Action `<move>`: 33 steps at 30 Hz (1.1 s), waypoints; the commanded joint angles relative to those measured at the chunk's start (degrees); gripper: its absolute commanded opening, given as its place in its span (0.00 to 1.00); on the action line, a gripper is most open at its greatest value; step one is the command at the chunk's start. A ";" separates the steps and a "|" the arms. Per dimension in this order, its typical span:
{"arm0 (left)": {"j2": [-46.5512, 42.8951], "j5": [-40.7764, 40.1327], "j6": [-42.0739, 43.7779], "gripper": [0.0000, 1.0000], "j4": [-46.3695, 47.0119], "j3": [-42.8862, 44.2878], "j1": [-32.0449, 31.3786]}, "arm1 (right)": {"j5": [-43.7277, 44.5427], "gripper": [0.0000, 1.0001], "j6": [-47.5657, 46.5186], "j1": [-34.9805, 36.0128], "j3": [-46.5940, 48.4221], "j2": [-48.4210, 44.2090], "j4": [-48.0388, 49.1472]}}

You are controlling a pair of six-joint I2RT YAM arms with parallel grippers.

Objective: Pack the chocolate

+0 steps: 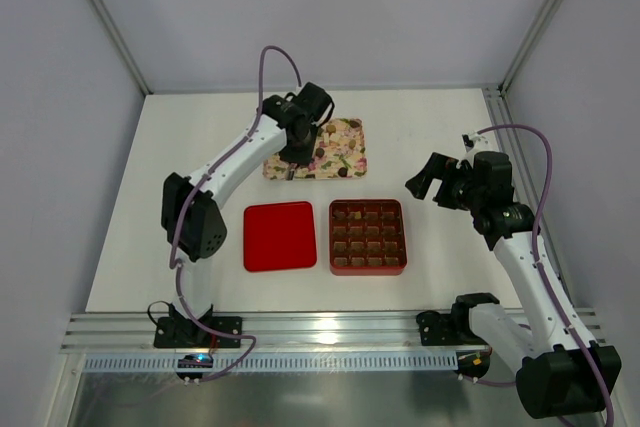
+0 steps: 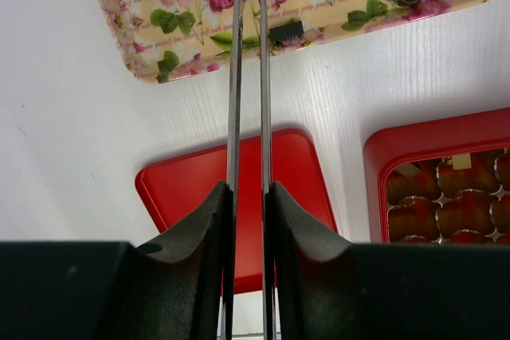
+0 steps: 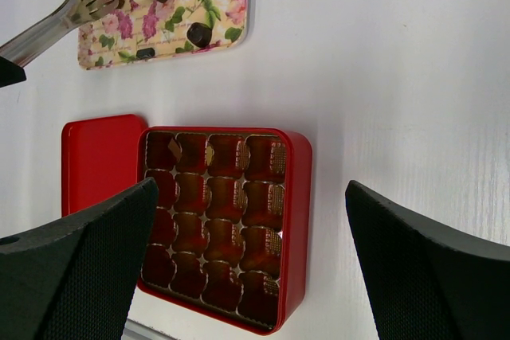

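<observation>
Chocolate, small dark brown pieces, loose on pink-flowered cream rectangular tray; possibly a few in red square gridded box. Left gripper pinching metal tongs; right gripper spread wide

Tongs polished metal; left claw matt black plastic; red lid glossy; table matt.

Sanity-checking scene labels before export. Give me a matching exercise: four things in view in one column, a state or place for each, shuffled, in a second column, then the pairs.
Column A
1. left tool
2. right tool
3. red lid
4. flowered tray

Column B
a. carries loose chocolates
b. open, holding nothing
c. shut on tongs
d. lying flat beside the red box

Pairs: 1-c, 2-b, 3-d, 4-a
</observation>
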 commanded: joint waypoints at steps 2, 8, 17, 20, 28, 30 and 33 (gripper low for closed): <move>-3.10 -0.30 1.17 0.25 -0.73 2.32 0.24 | -0.51 1.00 -0.44 0.04 0.01 0.26 1.98; -3.18 -0.91 1.17 0.28 -0.29 1.00 0.24 | -0.51 1.00 -0.44 0.04 -0.26 0.09 1.98; -2.14 -6.01 1.43 0.42 0.24 1.52 2.69 | -0.68 1.00 -0.44 0.04 -0.43 0.17 2.07; -0.82 -6.54 1.52 0.43 0.41 1.61 3.75 | -0.68 1.00 -0.53 -0.05 -0.35 0.09 1.98; 1.64 -6.20 1.87 0.43 1.29 2.05 5.24 | -0.77 1.00 -0.62 -0.05 -0.43 0.00 1.80; 2.00 -5.76 2.05 0.43 1.38 2.14 5.42 | -0.77 1.00 -0.62 0.04 -0.35 0.00 1.72; 2.61 -5.40 2.14 0.43 1.38 2.05 5.60 | -0.77 1.00 -0.71 -0.05 -0.43 0.00 1.80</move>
